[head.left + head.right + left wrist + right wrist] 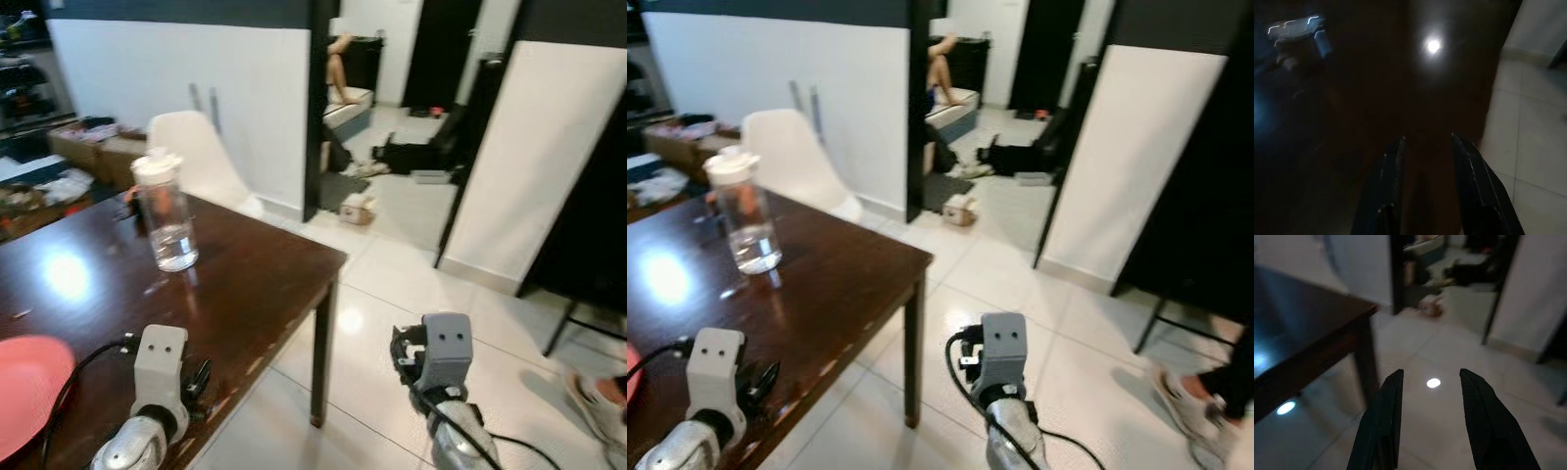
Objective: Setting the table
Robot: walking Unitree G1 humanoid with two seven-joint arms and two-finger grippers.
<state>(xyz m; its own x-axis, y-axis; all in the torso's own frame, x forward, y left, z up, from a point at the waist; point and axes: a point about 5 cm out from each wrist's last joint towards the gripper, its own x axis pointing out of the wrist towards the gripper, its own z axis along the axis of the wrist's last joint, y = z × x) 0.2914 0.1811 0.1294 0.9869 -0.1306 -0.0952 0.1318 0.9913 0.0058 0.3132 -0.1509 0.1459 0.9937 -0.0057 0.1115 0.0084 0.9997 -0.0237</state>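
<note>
- Left gripper hovers low over the near edge of the dark wooden table, its two black fingers parted by a narrow gap with nothing between them.
- Right gripper hangs out past the table's corner, above the pale tiled floor, fingers spread a little wider and likewise empty.
- Standing upright toward the table's far side is a clear water bottle with a white lid, its long axis vertical and lid upward, a little water in the bottom.
- At the near left edge of the head view lies a pink plate, flat on the tabletop, just beside the left arm and well apart from the bottle.
- Risk, as it looks from here: the left arm sits close to the table's edge and the plate, so a careless sweep could nudge the plate or knock the wrist against the wood.
- A tall, nearly empty bottle would likely tip easily if caught high on its side during a reach.
- Left wrist's picture is very dark, so what sits beyond the fingers there is hard to say; it may be the bottle's reflection.
- A person's shoe shows at the floor on the right, near the right arm's side, another thing to keep clear of if the robot turns.
</note>
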